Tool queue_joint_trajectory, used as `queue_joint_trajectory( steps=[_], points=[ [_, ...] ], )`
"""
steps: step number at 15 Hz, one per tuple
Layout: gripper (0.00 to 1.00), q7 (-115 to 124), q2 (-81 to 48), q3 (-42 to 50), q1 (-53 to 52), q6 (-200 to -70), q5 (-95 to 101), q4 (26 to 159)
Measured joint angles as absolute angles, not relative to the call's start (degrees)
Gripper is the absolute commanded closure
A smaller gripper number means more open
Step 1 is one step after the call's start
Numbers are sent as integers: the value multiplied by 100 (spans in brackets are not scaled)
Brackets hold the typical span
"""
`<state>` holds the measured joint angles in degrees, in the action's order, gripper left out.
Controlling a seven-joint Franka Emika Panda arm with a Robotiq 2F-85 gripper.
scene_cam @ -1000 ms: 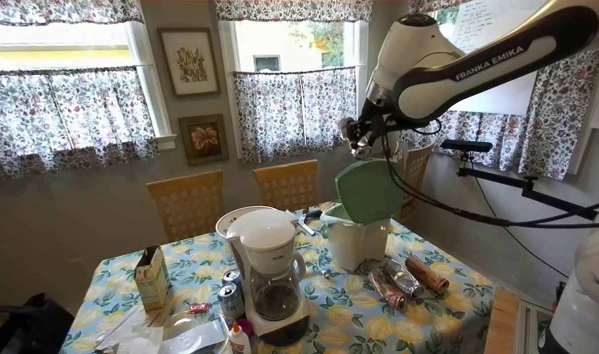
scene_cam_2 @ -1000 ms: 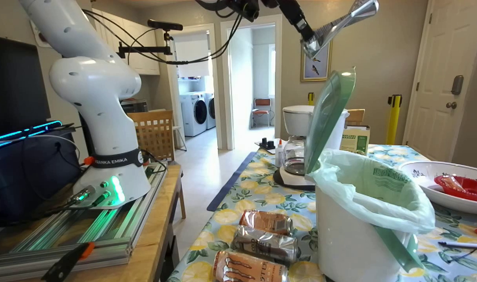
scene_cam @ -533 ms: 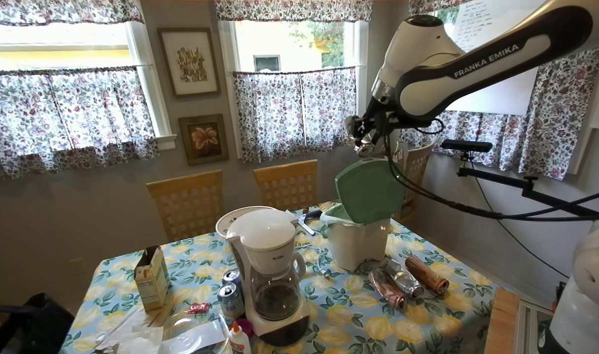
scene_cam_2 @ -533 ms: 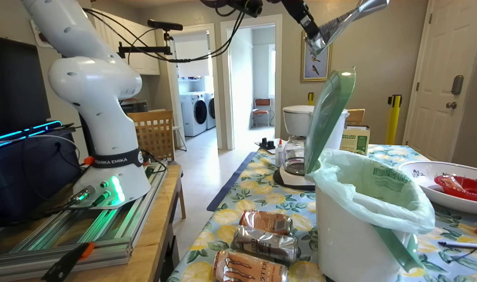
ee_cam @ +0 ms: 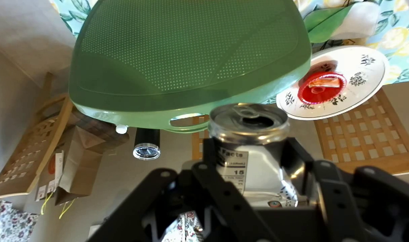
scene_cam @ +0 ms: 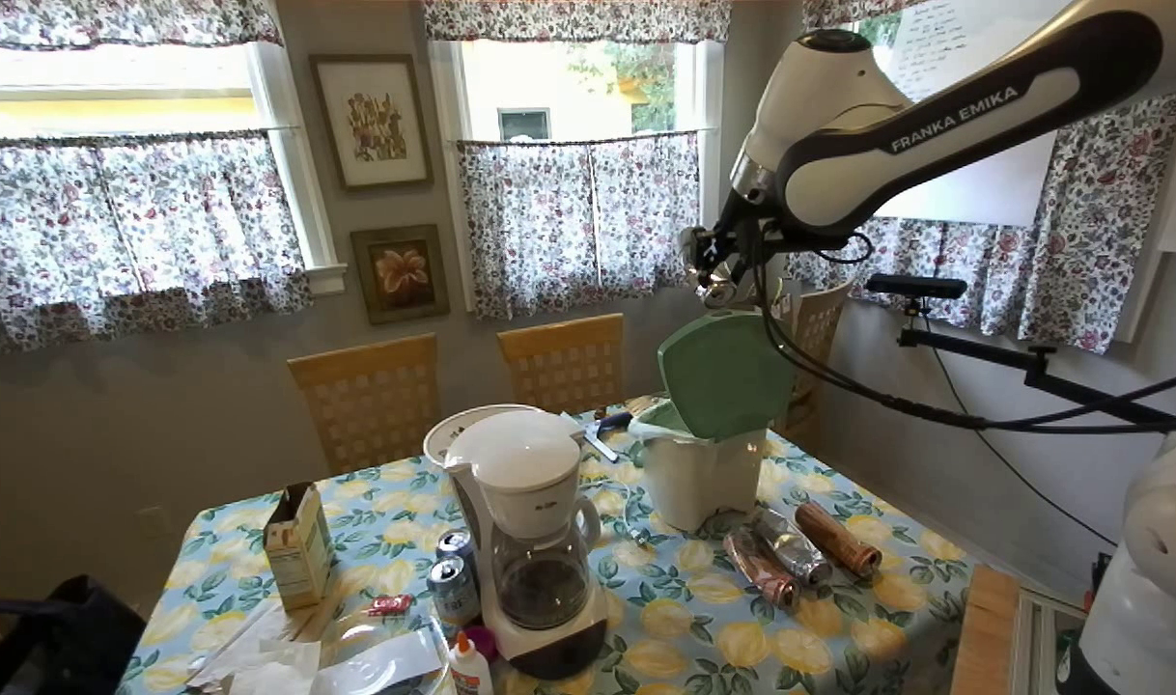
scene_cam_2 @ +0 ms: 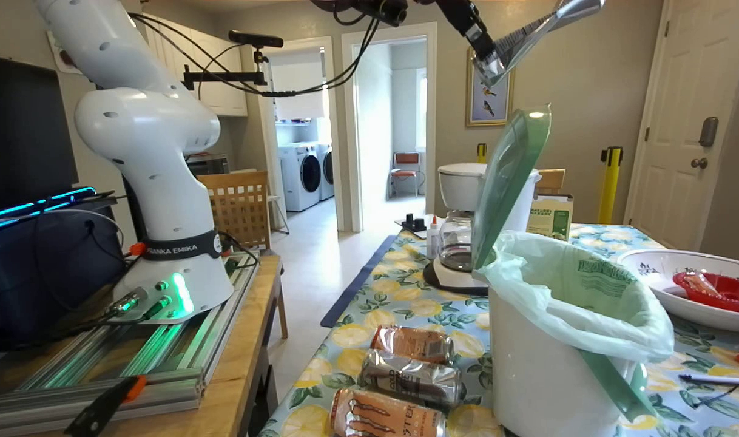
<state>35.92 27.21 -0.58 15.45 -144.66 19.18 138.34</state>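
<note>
Between part-open jaws your gripper [ee_cam: 252,149] clasps a dented aluminium can [ee_cam: 255,168], likely light and crushable, best held near the stiffer rim [ee_cam: 248,137] just beyond the jaws.

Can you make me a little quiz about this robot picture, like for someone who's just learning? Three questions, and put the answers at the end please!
1. Pick one. What is the tool holding?
a) a glue bottle
b) a drink can
c) a cardboard box

2. True or false: the green lid of the white bin is raised.

3. Count them: how many cans lie on their sides beside the bin?

Key:
1. b. The tool is closed around its sides.
2. True. You can see the opening, lined with a pale green bag.
3. Three.
</note>
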Motion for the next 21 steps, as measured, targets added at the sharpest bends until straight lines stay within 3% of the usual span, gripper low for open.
queue_joint_trajectory(
  steps=[1,21],
  points=[
    [72,3592,2721,-58,1545,-14466,1918,13834],
    [72,3601,1834,55,1944,-14681,1899,13057]
  ],
)
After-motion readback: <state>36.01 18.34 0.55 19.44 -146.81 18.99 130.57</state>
